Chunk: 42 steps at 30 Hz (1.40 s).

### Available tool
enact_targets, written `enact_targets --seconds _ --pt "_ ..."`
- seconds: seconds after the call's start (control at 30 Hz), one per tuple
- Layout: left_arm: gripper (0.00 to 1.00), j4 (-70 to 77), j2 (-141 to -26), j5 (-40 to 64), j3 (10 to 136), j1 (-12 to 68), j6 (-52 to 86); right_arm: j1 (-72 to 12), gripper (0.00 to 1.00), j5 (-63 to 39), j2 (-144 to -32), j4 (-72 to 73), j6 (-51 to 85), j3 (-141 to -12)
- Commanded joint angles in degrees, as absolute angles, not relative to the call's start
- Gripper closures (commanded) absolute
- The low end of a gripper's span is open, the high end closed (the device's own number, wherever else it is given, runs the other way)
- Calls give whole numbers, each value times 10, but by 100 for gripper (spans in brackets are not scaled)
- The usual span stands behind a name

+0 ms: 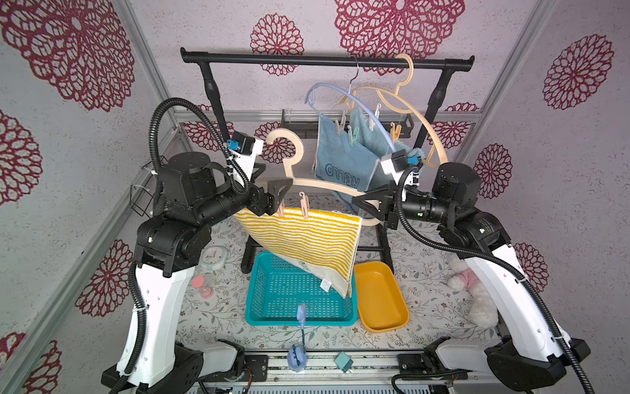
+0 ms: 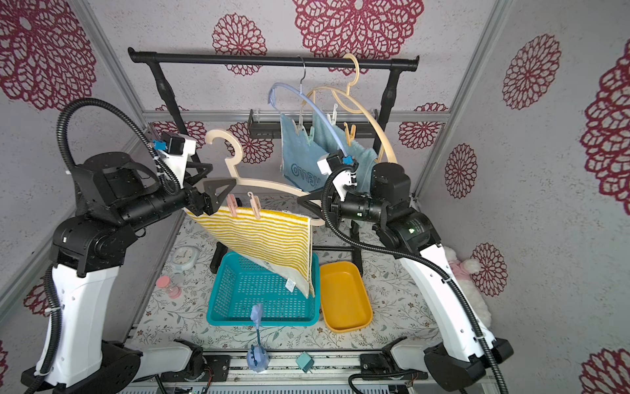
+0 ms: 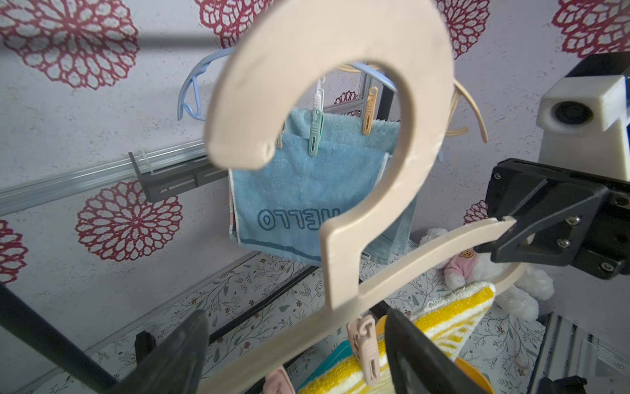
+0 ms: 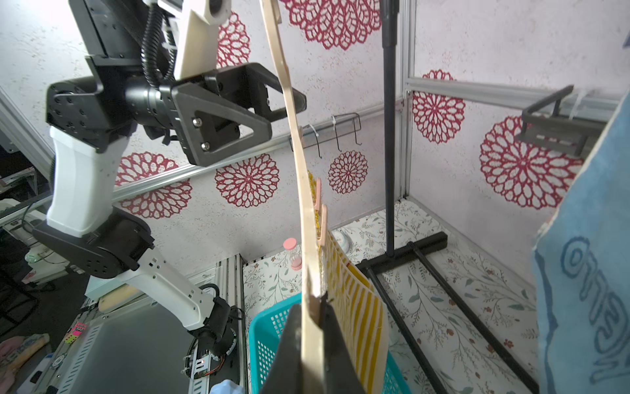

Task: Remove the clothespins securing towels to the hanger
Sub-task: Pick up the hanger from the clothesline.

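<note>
The right end effector (image 4: 312,317) is pinched narrow on one end of the beige wooden hanger (image 3: 341,259). The left end effector (image 3: 296,344) gapes wide, with the hanger's bar between its fingers, just beside two pastel pink plastic clothespins (image 1: 304,206). These pin the top edge of the yellow-and-white striped towel (image 1: 306,242), whose lower corner hangs free over the teal plastic basket (image 1: 300,322).

Yellow-and-white striped towel (image 1: 300,238) draped over a beige hanger (image 1: 320,183), fastened near the middle of its top edge by two pink clothespins (image 1: 304,204) set side by side. Behind, a light blue HELLO towel (image 1: 341,160), its lettering seen mirrored, carries a beige pin (image 1: 341,124) and a mint-green pin (image 1: 353,136). A plain light blue terry towel (image 1: 363,126) carries a white pin (image 1: 376,111) and an orange-yellow pin (image 1: 395,131).
</note>
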<state>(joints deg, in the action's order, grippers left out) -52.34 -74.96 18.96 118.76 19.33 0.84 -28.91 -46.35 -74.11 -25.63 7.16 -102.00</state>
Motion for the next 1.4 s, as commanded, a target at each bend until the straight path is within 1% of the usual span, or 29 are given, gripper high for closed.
enact_targets --seconds 0.0,0.27,0.67,0.87,0.93,1.03,1.1,1.2,1.27,1.37 --pt "16 -539 -735 208 1206 191 10 -286 100 -493 -722 -224 78 -1064" --pt "16 -550 -724 214 1220 191 15 -286 100 -497 -724 -233 81 -1075" --pt "16 -517 -728 278 1170 191 24 -286 100 -515 -687 -125 141 -934" --pt "18 -498 -742 291 1131 192 27 -286 100 -533 -681 -79 167 -893" --pt "20 -488 -744 292 1120 192 29 -286 100 -540 -680 -70 171 -887" --pt "27 -474 -749 289 1104 192 30 -286 100 -546 -681 -63 174 -880" --pt "34 -451 -747 292 1085 192 33 -286 100 -553 -681 -59 177 -875" --pt "40 -423 -748 306 1069 192 43 -286 100 -551 -681 -55 178 -865" --pt "47 -413 -750 314 1066 192 48 -286 100 -549 -680 -54 178 -857" --pt "53 -405 -749 318 1056 192 52 -286 100 -548 -678 -48 182 -844"
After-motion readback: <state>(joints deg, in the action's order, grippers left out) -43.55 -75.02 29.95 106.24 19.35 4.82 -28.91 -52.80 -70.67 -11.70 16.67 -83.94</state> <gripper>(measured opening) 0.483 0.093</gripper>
